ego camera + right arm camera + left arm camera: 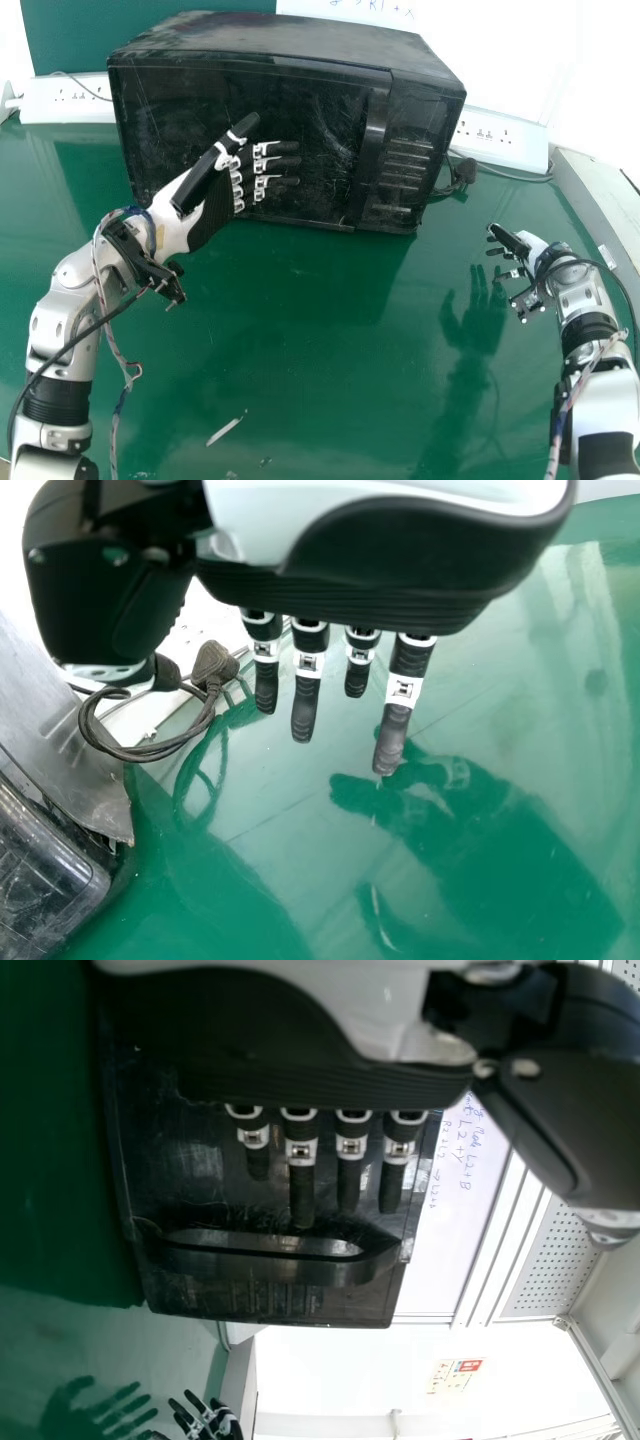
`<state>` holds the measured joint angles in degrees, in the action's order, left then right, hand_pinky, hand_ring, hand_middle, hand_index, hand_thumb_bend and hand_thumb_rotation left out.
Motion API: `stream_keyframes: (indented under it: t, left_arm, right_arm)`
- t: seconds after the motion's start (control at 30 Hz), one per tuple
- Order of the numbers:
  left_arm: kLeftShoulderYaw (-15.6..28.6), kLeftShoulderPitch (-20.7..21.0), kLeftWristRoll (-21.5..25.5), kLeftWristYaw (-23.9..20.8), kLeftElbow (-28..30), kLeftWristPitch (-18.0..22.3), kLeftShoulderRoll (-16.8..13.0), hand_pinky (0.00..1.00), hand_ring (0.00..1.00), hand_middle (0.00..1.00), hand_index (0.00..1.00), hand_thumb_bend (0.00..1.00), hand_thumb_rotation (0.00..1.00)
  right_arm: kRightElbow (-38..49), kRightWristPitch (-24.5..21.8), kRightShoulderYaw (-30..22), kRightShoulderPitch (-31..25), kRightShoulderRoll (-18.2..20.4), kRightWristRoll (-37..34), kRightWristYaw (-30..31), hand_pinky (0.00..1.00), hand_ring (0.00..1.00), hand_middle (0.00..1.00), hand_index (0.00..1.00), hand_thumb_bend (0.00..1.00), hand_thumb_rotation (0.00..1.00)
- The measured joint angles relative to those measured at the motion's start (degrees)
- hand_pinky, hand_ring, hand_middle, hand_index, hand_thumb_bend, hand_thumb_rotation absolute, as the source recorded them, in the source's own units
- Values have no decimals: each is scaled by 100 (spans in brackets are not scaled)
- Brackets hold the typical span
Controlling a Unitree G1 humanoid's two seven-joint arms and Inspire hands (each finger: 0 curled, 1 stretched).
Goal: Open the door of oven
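Observation:
The black oven (250,90) stands at the back of the table, its door shut, with a vertical handle (370,150) right of the door's middle. My left hand (215,195) is in front of the door's left half, fingers straight and pointing toward the handle. In the left wrist view the left hand (300,1175) has its fingertips a little short of the handle (270,1260). Right of the oven, low over the table, is my right hand (520,245); in the right wrist view the right hand (310,680) has extended fingers, and the oven's corner (50,870) shows.
Power strips (500,140) lie behind the oven on both sides. A black plug and cable (462,175) sit by the oven's right side. The green table (300,350) has a pale scrap mark (226,431) near its front. A grey ledge (600,190) borders the right.

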<state>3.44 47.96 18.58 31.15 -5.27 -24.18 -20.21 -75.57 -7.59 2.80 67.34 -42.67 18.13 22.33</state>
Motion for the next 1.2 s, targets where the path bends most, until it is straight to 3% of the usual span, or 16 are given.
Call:
stream_keyframes:
  t: [0.17,0.37,0.5,0.67,0.87,1.2]
  left_arm:
    - [-1,99,2,37,-125,65,39,80,95,96,92,100,90]
    - [-19,145,0,52,-272,84,98,86,98,99,93,100,88]
    - [-51,232,-47,54,-341,134,165,88,100,99,94,100,90]
    - [-77,269,-168,54,-470,243,184,90,100,99,93,100,90]
    - [-155,419,-278,91,-1011,406,211,91,100,98,92,100,90]
    - [-221,599,-427,188,-1432,684,305,96,100,99,92,100,91]
  right_arm:
    - [4,-1,-2,4,8,1,2,65,76,82,92,53,57]
    - [4,0,-7,4,9,5,0,59,74,81,90,52,57]
    - [4,-5,-16,5,15,1,-12,59,75,81,91,52,53]
    - [0,-2,-24,4,14,1,-11,60,75,81,90,54,57]
    - [4,-11,-27,5,15,1,-1,63,76,82,92,54,58]
    - [4,-6,-25,7,19,9,-7,59,75,80,90,52,57]
